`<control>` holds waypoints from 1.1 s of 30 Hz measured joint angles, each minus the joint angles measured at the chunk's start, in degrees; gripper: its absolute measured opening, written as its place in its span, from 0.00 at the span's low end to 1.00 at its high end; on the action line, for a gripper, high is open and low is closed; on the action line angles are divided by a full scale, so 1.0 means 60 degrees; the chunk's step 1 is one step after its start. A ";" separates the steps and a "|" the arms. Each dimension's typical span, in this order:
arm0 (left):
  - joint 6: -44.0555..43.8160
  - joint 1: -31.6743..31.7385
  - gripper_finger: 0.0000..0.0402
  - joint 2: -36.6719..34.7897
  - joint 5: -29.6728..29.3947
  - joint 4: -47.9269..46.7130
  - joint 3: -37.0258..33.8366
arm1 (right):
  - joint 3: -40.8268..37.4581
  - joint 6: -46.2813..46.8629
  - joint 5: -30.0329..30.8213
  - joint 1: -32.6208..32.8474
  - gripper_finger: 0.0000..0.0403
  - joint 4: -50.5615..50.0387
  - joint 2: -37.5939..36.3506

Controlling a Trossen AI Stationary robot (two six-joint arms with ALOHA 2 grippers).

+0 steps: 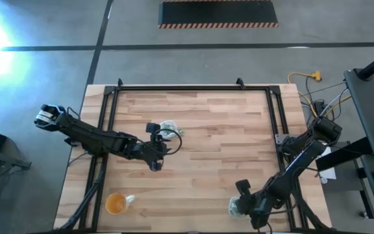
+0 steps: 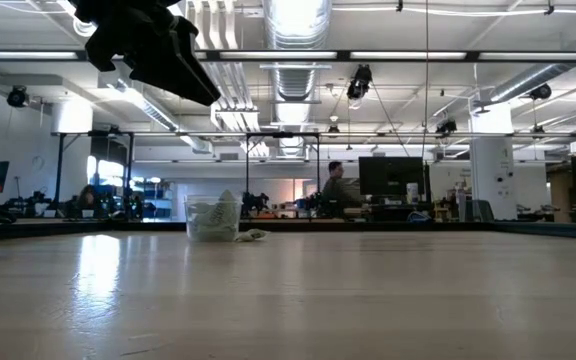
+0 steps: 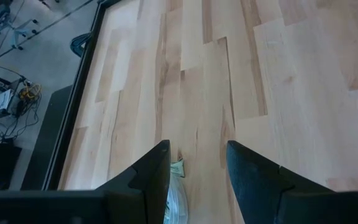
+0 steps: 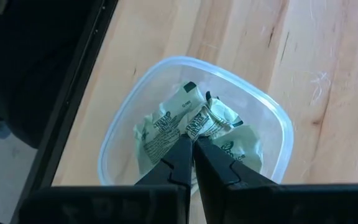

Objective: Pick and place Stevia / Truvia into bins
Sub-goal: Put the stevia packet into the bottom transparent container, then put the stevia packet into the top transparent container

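Nearest the lens in the right wrist view, the right gripper (image 4: 194, 149) has its jaws pressed together directly above a clear bin (image 4: 277, 118) that holds several crumpled pale green packets (image 4: 166, 127). The tips sit right at the top of the pile, and I cannot tell whether a packet is pinched between them or whether they merely touch it. From above, this bin (image 1: 235, 207) stands near the table's (image 1: 226, 143) near right corner.

The left gripper (image 1: 156, 154) hovers over the middle-left of the table with its jaws apart and nothing between them. The other bin (image 1: 168, 128) is just beside it, and in the left wrist view its rim and a green packet corner (image 3: 178, 168) show between the dark fingers (image 3: 146, 180). The low view shows that bin (image 2: 212, 217) filled with packets, with one loose packet (image 2: 251, 236) lying on the wood against it. An orange-tinted cup (image 1: 116, 203) stands well apart, near the front left.

The sorting looks close to finished. I judge the step in hand to be the drop into the right bin, which calls for the jaws to part and lift clear. The next move for the left arm would be to come down over the loose packet and close on it.
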 joint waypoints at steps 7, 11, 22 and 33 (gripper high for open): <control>0.0000 0.0000 0.35 0.0000 0.0000 0.0000 -0.0004 | 0.0004 -0.0179 0.0154 0.0000 0.06 0.0107 -0.0032; 0.0000 0.0000 0.35 0.0000 0.0003 0.0000 -0.0004 | 0.0011 -0.0210 0.0261 0.0000 0.12 0.0147 -0.0073; 0.0000 0.0000 0.35 0.0000 0.0000 0.0004 -0.0004 | 0.0011 -0.0083 -0.0014 0.0004 0.27 0.0139 -0.0482; 0.0255 0.0067 0.35 0.0054 -0.0003 0.0765 -0.0056 | 0.0015 -0.1365 0.1409 0.0044 0.25 0.0095 -0.1391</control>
